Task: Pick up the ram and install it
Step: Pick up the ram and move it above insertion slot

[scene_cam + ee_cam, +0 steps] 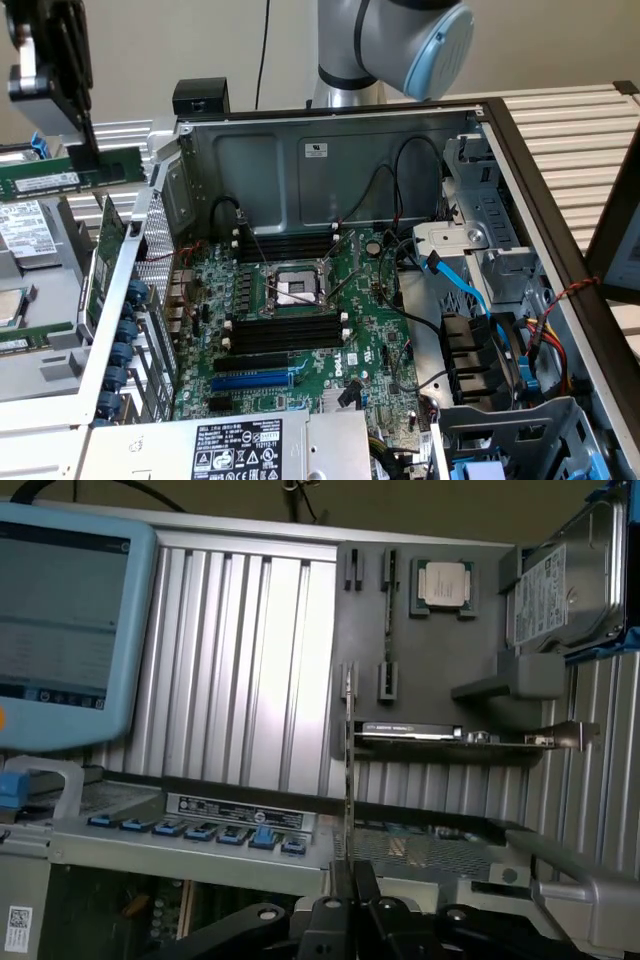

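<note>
The ram (70, 172), a green stick with a white label, hangs level above the parts tray at the exterior view's left, outside the computer case. My gripper (88, 152) is shut on its right part, coming down from above. In the wrist view the ram (347, 770) shows edge-on as a thin strip rising from between my gripper's (346, 878) black fingers. The motherboard (375, 340) lies flat in the open case, with long black memory slots (285, 330) on either side of the CPU socket (298, 287).
The case wall (130, 250) stands between the ram and the motherboard. A blue slot (250, 381), a power supply (240, 445) and blue cables (465, 285) sit in the case. The tray holds a hard drive (555, 580), a CPU (445, 583) and a card (450, 735). A tablet (65, 620) stands nearby.
</note>
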`<state>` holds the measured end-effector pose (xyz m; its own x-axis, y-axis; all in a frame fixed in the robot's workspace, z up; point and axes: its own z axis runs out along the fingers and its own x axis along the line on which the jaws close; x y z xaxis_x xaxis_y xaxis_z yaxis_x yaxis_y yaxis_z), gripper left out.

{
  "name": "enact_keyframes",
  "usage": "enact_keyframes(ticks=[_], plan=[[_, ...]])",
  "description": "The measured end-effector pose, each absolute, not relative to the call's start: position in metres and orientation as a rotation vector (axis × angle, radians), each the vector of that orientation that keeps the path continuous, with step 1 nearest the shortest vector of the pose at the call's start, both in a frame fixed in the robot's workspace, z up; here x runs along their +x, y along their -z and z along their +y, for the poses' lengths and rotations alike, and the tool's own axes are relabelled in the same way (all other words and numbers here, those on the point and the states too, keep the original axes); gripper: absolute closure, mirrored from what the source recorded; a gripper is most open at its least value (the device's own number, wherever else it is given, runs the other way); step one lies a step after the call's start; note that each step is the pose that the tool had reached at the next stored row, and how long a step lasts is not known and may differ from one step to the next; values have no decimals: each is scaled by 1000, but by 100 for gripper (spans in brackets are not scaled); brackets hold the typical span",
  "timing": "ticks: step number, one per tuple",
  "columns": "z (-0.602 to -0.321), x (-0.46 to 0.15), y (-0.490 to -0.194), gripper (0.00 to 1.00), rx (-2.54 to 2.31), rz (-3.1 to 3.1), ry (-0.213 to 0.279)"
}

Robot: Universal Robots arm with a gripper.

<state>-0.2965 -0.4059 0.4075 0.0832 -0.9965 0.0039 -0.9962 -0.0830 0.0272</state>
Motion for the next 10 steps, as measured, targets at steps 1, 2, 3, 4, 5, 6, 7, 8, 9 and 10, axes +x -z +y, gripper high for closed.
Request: enact_keyframes(ticks=[1, 2, 3, 4, 5, 6, 7, 8, 9, 10], plan=[[-406, -292, -408, 87, 2295, -2112, 24], [-406, -288, -408, 87, 2295, -2112, 23], [-406, -283, -408, 87, 2295, -2112, 23], [-406, -278, -408, 87, 2296, -2112, 23], [-406, -274, -407, 87, 2296, -2112, 23], [-406, -269, -408, 87, 2295, -2112, 23], [-406, -265, -408, 87, 2295, -2112, 23], [-406, -260, -408, 87, 2295, -2112, 23], [-406, -255, -408, 87, 2296, -2112, 23], [-406, -251, -408, 87, 2295, -2112, 23]])
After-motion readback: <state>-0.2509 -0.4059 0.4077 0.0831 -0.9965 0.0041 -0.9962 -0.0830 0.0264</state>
